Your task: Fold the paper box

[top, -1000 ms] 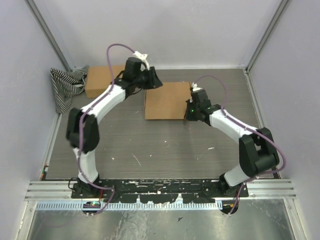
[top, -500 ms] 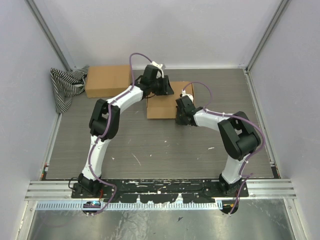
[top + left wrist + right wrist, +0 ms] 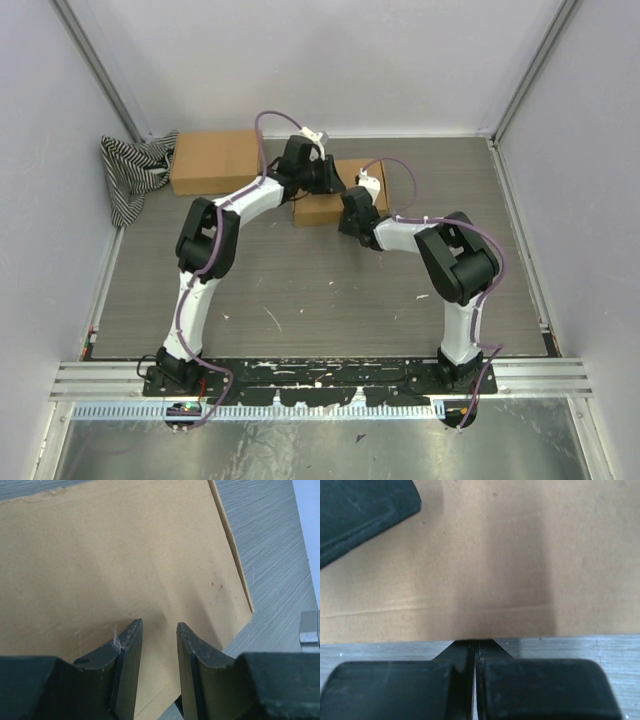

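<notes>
My left gripper (image 3: pixel 159 630) hangs over the paper box (image 3: pixel 322 208) at the back middle of the tabletop (image 3: pixel 300 290), jaws partly spread and pinching nothing. My right gripper (image 3: pixel 474 642), jaws pressed together, noses the box's near edge. I judge the folding is underway, not finished.

From above, the left gripper (image 3: pixel 159 642) and right gripper (image 3: pixel 474 652) cover much of the paper box (image 3: pixel 315 210), both wrist views crop its edges, and whether the left gripper touches the box cannot be told.
</notes>
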`<action>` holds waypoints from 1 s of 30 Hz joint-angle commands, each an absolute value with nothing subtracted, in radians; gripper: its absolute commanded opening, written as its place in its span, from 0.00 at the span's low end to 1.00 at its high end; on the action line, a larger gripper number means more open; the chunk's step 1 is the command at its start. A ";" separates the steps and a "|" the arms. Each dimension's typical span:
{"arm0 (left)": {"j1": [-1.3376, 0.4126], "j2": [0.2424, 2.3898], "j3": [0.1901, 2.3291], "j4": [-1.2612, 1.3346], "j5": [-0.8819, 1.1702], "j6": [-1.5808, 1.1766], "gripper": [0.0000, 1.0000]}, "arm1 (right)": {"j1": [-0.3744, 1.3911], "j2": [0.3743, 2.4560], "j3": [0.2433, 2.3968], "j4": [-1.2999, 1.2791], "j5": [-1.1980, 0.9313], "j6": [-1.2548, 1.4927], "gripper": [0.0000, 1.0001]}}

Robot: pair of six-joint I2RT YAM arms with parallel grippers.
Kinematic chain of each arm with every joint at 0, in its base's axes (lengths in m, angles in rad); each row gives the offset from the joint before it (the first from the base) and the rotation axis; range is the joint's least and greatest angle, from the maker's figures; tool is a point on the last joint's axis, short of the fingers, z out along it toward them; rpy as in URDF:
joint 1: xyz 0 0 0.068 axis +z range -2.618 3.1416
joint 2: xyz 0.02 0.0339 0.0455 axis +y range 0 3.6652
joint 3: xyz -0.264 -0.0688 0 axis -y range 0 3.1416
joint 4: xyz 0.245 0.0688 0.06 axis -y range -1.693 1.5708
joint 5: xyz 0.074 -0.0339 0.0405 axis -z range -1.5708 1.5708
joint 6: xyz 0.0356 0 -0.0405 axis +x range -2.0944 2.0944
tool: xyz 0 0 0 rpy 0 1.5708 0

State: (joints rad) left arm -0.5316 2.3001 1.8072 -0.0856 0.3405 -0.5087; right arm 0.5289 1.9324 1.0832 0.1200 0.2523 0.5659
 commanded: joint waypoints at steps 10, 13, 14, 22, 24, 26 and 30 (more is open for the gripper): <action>-0.546 2.249 1.635 -0.188 0.410 -0.511 0.46 | 0.552 1.892 1.049 0.273 0.336 0.557 0.01; -0.546 2.149 1.585 -0.184 0.368 -0.490 0.58 | 0.557 1.794 1.011 0.215 0.322 0.527 0.03; -0.545 2.115 1.570 -0.183 0.349 -0.482 0.64 | 0.559 1.764 1.004 0.189 0.321 0.512 0.03; -0.545 1.846 1.483 -0.192 0.218 -0.431 0.98 | 0.561 1.545 0.948 0.104 0.283 0.466 0.08; -0.543 1.773 1.444 -0.206 0.175 -0.423 0.98 | 0.561 1.542 0.966 0.082 0.255 0.450 0.09; -0.542 1.692 1.399 -0.242 0.126 -0.415 0.98 | 0.561 1.585 1.023 0.012 0.254 0.443 0.09; -0.541 1.460 1.209 -0.245 0.036 -0.421 0.98 | 0.561 1.678 1.072 -0.064 0.260 0.453 0.08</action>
State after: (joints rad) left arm -0.5457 1.6501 1.3518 -0.2100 0.1547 -0.4397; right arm 0.5591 1.6070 1.0260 0.0269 0.2710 0.4671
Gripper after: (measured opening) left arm 0.978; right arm 0.084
